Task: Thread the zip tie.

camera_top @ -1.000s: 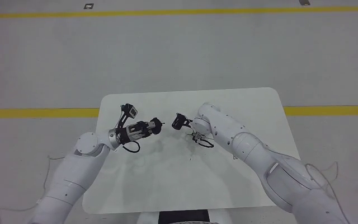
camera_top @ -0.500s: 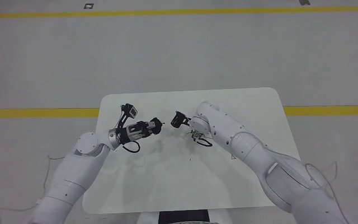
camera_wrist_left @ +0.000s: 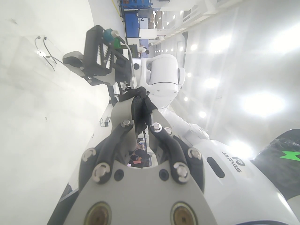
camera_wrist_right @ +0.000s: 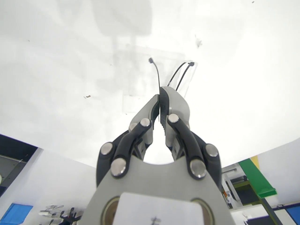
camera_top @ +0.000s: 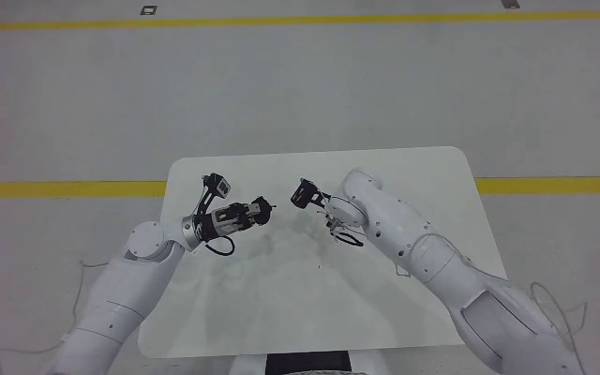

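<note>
**Right holds 1 zip tie, 2 more loose on sheet**

Right gripper [camera_wrist_right: 159,95]: fingers clenched on one black zip tie [camera_wrist_right: 156,76]. The strap runs out past the fingertips and its head end sits over the clear sheet [camera_wrist_right: 168,57]. Can't tell if the head touches the sheet.

Two more loose zip ties [camera_wrist_right: 191,64] lie on the same sheet, side by side, just beside the held one. Total count is 3.

Left gripper [camera_wrist_left: 140,100]: fingers clamped on a small black piece [camera_wrist_left: 140,93]; can't tell what it is. It hangs well apart from the sheet, facing the right arm.

The sheet lies flat on the white table [camera_top: 422,169].
</note>
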You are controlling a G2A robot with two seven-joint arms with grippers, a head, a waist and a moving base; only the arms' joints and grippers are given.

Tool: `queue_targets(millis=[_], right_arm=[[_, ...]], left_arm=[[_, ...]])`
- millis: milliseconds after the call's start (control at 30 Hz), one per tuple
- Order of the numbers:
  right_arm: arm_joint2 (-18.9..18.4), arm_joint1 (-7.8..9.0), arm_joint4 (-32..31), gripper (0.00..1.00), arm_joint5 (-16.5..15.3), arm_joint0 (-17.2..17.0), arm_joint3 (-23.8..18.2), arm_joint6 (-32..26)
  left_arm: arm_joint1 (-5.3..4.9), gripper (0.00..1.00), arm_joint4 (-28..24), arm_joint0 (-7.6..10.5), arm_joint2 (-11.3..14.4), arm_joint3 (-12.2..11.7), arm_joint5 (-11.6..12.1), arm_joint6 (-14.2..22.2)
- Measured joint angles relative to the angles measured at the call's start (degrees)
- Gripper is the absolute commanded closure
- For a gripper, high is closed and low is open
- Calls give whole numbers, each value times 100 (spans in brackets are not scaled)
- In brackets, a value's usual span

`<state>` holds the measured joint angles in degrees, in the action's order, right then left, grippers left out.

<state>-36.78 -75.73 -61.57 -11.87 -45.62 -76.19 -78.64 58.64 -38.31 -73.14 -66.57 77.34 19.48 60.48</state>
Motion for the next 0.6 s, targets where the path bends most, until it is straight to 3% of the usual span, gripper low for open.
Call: queue_targets(millis=[300,600], right_arm=[[-981,342,181,100,-60,-822,-1081,615],[-1943,575,1076,100,-672,-1699,-1666,1926]], left_arm=[[0,100,0,0,0,0,0,0],[0,100,0,0,0,0,0,0]])
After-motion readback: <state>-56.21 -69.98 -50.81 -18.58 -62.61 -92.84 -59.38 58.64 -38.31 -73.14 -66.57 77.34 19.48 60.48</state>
